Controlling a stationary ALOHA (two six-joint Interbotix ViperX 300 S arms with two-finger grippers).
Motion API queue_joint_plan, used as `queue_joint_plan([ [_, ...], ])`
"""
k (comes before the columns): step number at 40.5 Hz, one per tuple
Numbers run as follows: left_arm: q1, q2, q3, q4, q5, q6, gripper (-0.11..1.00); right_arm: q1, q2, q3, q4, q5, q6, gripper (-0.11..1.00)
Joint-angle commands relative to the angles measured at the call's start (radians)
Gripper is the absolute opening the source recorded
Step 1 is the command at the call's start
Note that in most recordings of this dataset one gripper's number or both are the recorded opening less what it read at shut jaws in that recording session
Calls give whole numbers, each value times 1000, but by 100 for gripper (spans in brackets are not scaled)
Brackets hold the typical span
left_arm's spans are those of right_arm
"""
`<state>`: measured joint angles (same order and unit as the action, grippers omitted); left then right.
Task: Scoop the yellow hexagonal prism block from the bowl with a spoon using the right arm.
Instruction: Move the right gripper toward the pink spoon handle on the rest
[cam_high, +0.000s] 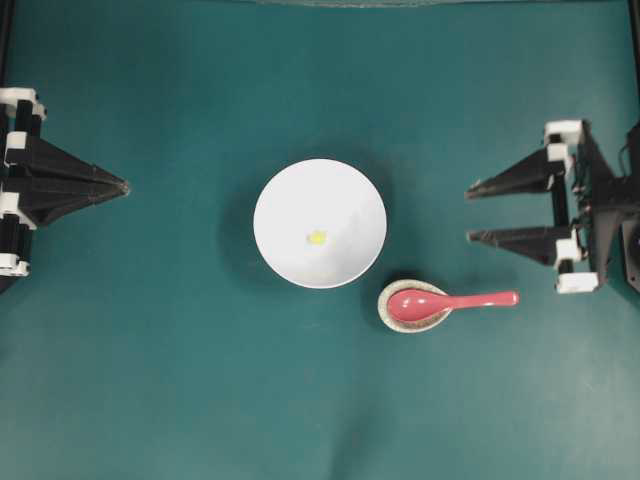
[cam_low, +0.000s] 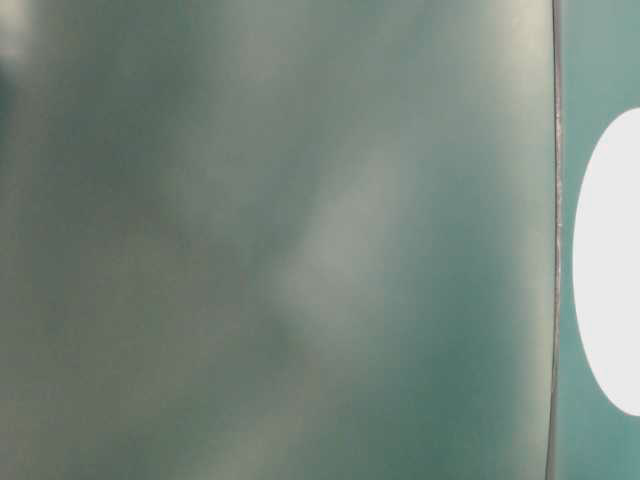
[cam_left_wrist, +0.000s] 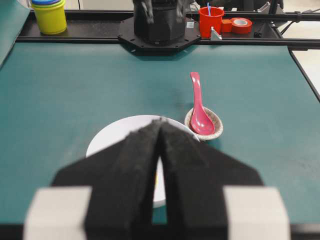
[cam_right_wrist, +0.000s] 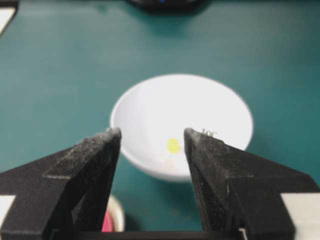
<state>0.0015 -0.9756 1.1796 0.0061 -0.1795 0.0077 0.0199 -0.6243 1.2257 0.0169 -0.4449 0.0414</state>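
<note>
Counter: teal-green counter (cam_high: 180, 380) fills the overhead view; a black rail runs along its far edge in the left wrist view.
Right tool: right tool (cam_high: 470, 212) sits at the right edge of the overhead view, its two pointed fingers spread apart with nothing between them. It is well apart from the spoon and the bowl.
Right tool, wrist view: the two black fingers (cam_right_wrist: 87, 170) frame the bowl, with a clear gap between them.
Left tool: left tool (cam_high: 125, 186) sits at the left edge of the overhead view, its fingers drawn together to a single point, holding nothing. In its own wrist view the pads (cam_left_wrist: 135, 165) meet along a thin seam.
Spoon: pink-red spoon (cam_high: 450, 301) lies with its head in the spoon rest and its handle pointing toward the right tool.
Spoon rest: small speckled spoon rest (cam_high: 412, 306) stands just beside the bowl, on the bowl's lower right in the overhead view.
Bowl: white bowl (cam_high: 320, 190) stands upright near the middle of the counter, between the two tools.
Block: yellow hexagonal prism block (cam_high: 316, 238) lies on the bowl's floor, near its centre.
Background items: stacked yellow cups (cam_left_wrist: 49, 15), a red cup (cam_left_wrist: 210, 21) and a roll of red tape (cam_left_wrist: 241, 25) stand beyond the far rail.
Table-level view: blurred; only a teal surface and a white shape at the right edge can be made out.
</note>
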Motion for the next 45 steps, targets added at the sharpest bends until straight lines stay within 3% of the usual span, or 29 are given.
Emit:
queue_joint_plan([
  [1,3,3,-28,3,-6,3,0,21,38,11,3,-74,14,57],
  [12,2,3,-28,5,-12,3,0,75,202,103,14,-334,60,57],
  [24,3,5,-26,5,-12,5,0,193,446,153,129,-630,63,57],
  [34,17,8,-26,8,-12,6,0,308,617,138,241,-755,63,57],
  [45,43,11,-25,8,-14,5,0,370,746,133,299,-821,63,57],
])
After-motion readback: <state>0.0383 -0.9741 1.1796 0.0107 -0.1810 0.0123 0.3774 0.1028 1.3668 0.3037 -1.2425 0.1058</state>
